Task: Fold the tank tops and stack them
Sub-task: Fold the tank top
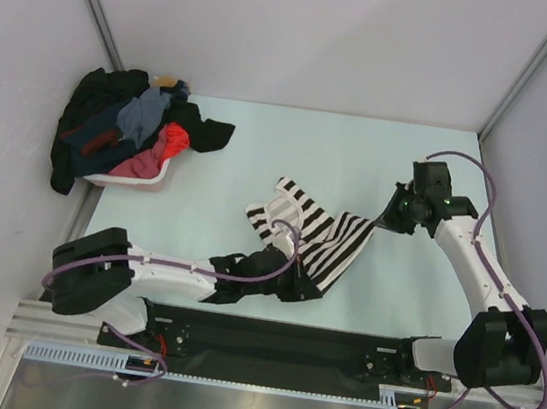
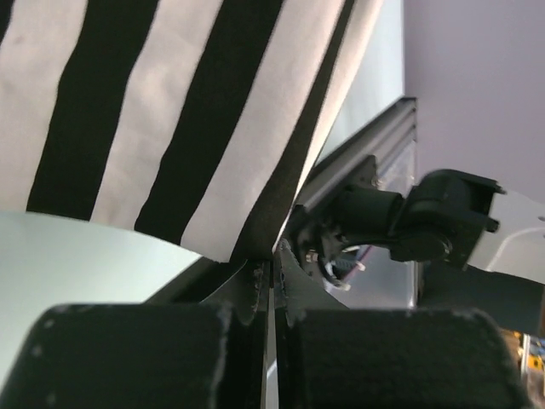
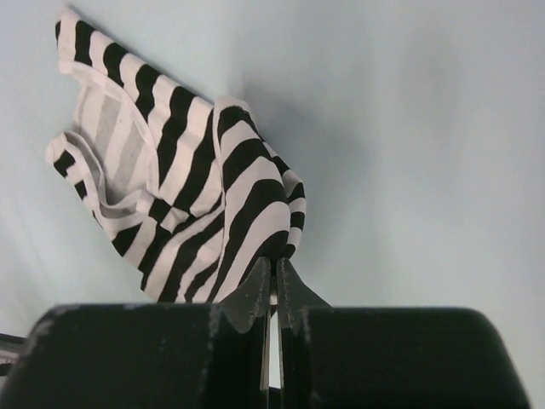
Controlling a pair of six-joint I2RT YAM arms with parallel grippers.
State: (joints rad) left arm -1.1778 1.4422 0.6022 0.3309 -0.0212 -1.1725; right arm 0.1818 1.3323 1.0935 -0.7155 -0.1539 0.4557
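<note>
The black-and-white striped tank top is partly lifted off the pale table between my two arms, its straps trailing at the far left. My left gripper is shut on its near corner. In the left wrist view the striped cloth hangs from the closed fingertips of that gripper. My right gripper is shut on the opposite corner. In the right wrist view the striped top runs away from this gripper down to the table. Other tops cannot be told apart in the heap of clothes.
A pale pink basket stands at the far left, heaped with dark, blue and red clothes that spill over its rim. Grey walls close in the table on the left, back and right. A black rail runs along the near edge.
</note>
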